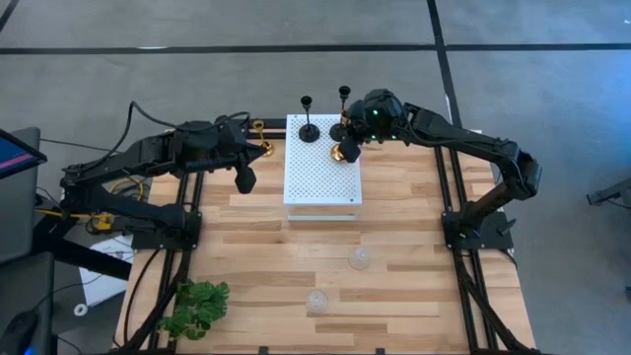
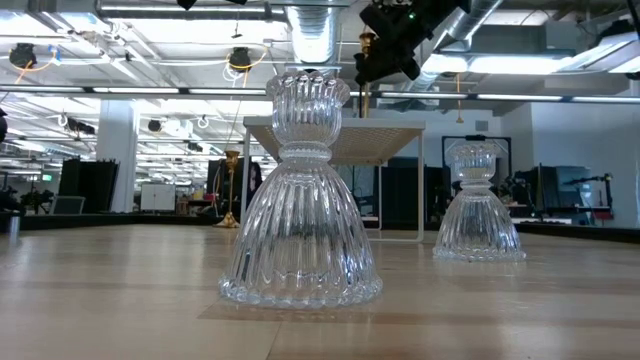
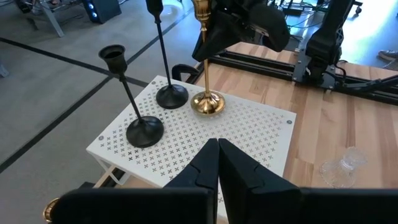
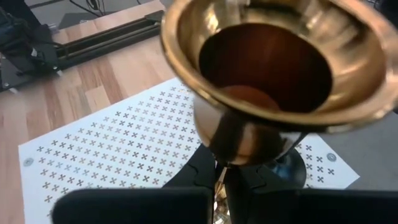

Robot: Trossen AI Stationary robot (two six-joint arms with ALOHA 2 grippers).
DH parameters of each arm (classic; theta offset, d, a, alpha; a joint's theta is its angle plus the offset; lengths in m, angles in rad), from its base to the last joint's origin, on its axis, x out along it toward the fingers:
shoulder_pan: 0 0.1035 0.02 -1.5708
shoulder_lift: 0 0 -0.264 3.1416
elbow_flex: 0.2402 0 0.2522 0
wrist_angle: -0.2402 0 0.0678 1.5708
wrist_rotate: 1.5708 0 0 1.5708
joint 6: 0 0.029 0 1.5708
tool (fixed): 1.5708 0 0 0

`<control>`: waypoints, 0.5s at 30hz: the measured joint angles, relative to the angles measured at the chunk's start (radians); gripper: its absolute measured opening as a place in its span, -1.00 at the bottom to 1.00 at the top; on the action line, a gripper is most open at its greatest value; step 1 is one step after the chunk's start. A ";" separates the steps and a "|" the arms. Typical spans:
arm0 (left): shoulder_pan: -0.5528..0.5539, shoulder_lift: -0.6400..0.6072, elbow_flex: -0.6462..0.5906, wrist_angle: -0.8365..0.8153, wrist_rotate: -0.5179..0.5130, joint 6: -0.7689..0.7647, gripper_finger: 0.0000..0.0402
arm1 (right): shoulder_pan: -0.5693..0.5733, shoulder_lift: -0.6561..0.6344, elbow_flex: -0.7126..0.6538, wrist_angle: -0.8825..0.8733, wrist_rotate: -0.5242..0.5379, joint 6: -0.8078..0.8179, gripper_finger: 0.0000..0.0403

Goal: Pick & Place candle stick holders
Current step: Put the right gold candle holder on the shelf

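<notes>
The right gripper is over the far right corner of the white perforated board, its fingers closed around the stem of a gold candle stick holder. That holder stands upright with its round base on the board; whether the base bears its full weight cannot be told. In the right wrist view its gold cup fills the upper right of the frame, directly above the fingers.

Two tall black candle stick holders stand upright along the board's far edge: one near the far left corner, the other just beside the gold one.

The left gripper hangs above the table just off the board's left edge, its fingers pressed together and empty. A second gold candle stick holder sits on the table near the far edge, left of the board, partly hidden by the left arm.

Two clear glass candle stick holders stand on the wooden table between the board and the near edge: one closer to the board, the other nearer the edge. A green leafy plant lies at the near left corner.
</notes>
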 joint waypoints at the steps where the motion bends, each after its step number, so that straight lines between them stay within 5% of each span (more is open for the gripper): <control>1: 0.000 0.000 0.000 0.000 0.000 0.000 -0.96 | 0.000 0.000 0.000 0.000 0.000 0.000 -0.99; 15: 0.000 0.000 0.000 0.000 0.000 0.000 -0.97 | 0.000 0.000 -0.001 0.000 0.000 0.001 -0.95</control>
